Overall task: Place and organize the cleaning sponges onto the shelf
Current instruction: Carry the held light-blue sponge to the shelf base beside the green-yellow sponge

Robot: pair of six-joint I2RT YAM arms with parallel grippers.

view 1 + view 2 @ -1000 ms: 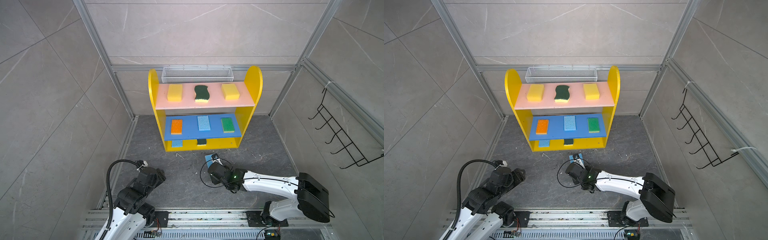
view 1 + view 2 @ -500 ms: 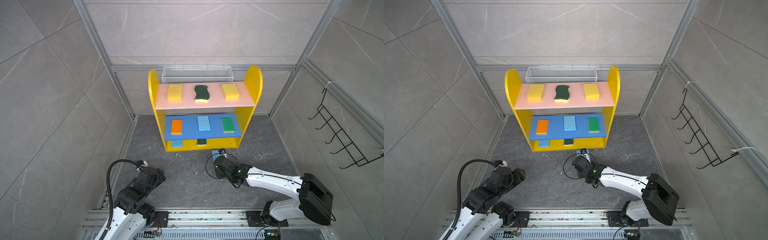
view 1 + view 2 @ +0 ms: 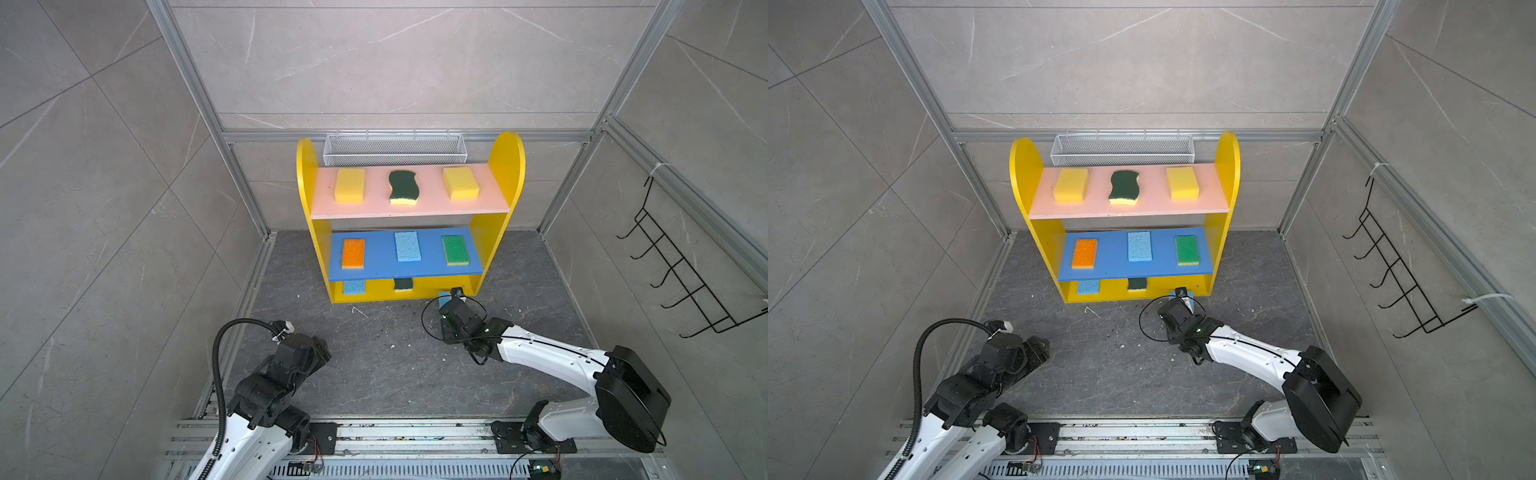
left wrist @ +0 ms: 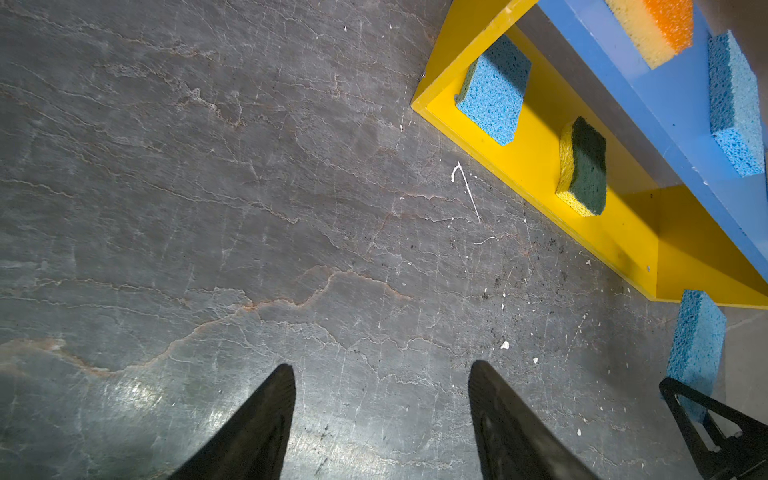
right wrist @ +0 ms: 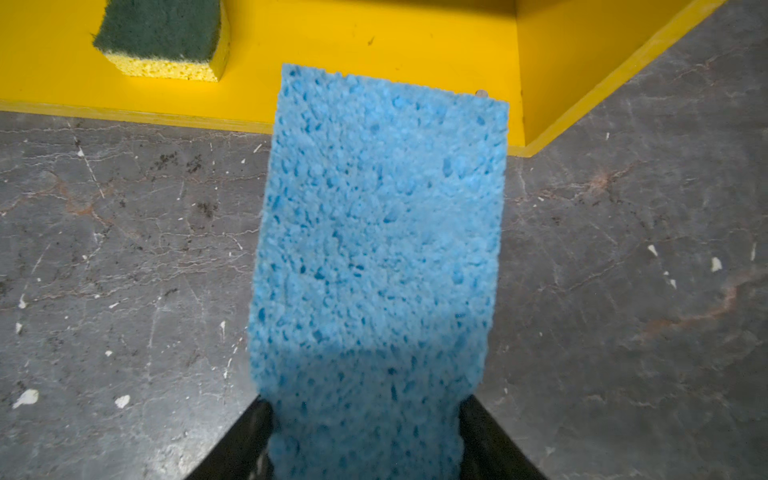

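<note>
The yellow shelf (image 3: 505,166) holds two yellow sponges (image 3: 350,185) and a dark green scourer (image 3: 402,187) on its pink board. An orange (image 3: 353,252), a light blue (image 3: 407,246) and a green sponge (image 3: 455,249) lie on the blue board. Another light blue sponge (image 3: 354,286) and a scourer (image 3: 403,284) lie on the yellow base. My right gripper (image 5: 365,409) is shut on a light blue sponge (image 5: 378,232), whose far end reaches over the base's front edge near the right panel. My left gripper (image 4: 381,368) hangs open and empty over the floor at the left.
A white mesh basket (image 3: 394,149) hangs behind the shelf top. A black hook rack (image 3: 681,274) is fixed to the right wall. Metal frame rails (image 3: 374,432) run along the front, and grey tiled walls close in three sides.
My right gripper has carried the light blue sponge away from the front, up to the right end of the shelf's base. The left arm has stayed still.
</note>
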